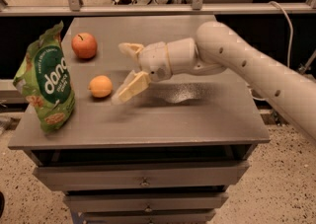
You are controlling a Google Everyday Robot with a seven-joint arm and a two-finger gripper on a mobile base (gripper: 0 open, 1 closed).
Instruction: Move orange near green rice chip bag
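The claw [118, 73] hangs mid-frame over the worktop [197, 119], fingers spread wide, its mouth facing the orange [100, 86] just to frame left. A narrow strip of bare surface lies open between the orange and the green rice chip bag [45, 80], which stands at the left edge. The apple [84, 45] sits above the orange in the frame, apart from it, crowding the upper left. The arm [247, 60] crosses in from the right, blocking that side. The lower band of the worktop, from the bag to the right edge, is bare.
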